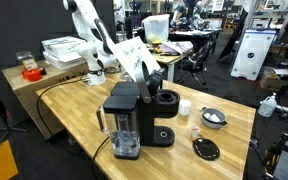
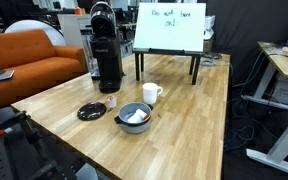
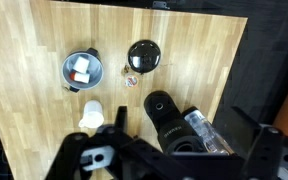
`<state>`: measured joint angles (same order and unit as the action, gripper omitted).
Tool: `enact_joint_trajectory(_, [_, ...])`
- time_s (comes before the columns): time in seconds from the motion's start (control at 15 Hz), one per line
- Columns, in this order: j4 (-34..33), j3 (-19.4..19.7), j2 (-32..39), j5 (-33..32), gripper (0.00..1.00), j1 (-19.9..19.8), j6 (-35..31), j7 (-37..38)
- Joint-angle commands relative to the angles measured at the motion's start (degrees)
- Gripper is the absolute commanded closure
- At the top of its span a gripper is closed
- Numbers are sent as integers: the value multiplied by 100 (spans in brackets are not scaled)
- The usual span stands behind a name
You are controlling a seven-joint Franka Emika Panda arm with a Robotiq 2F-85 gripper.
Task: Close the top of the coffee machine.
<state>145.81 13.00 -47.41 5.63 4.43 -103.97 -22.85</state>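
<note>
Where the wooden table (image 2: 189, 125) lies nearest to us in an exterior view, we find a metal bowl (image 2: 135, 117) holding something white and red. A round black dish (image 2: 91, 112) sits just beside it, lying flat on the wood. A little farther back stands a white mug (image 2: 151, 93), upright and apart from both, and a small object (image 2: 112, 101) that we cannot identify rests near the foot of the coffee machine (image 2: 107, 55). This machine, black and boxy, stands upright towards the table's far side. We see a brand name on it. Its top (image 2: 102, 10) appears to be raised, and from the wrist view we look straight down into the round brew chamber (image 3: 162, 105), which lies uncovered, with the clear water tank (image 3: 209, 135) beside it. The gripper (image 1: 150, 76) hangs above the machine. Its jaws are spread wide, released and grasping nothing, and they do not touch the top. Beyond the machine a whiteboard (image 2: 169, 28) stands on black legs. It bears a few handwritten words. Farthest off, an orange sofa (image 2: 29, 60) stands behind the table.
</note>
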Motion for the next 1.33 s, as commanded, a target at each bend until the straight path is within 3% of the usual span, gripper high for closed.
enact_joint_trajectory(0.0, [-21, -52, 15, 46, 0, -71, 19, -40])
enact_joint_trajectory(0.53, [-96, 12, 235, 348, 0, 59, -283, -52])
enact_joint_trajectory(1.07, [-274, -208, 1451, 1910, 0, 365, -2271, 401])
enact_joint_trajectory(1.27, [-240, -300, 1473, 1928, 0, 364, -2355, 314])
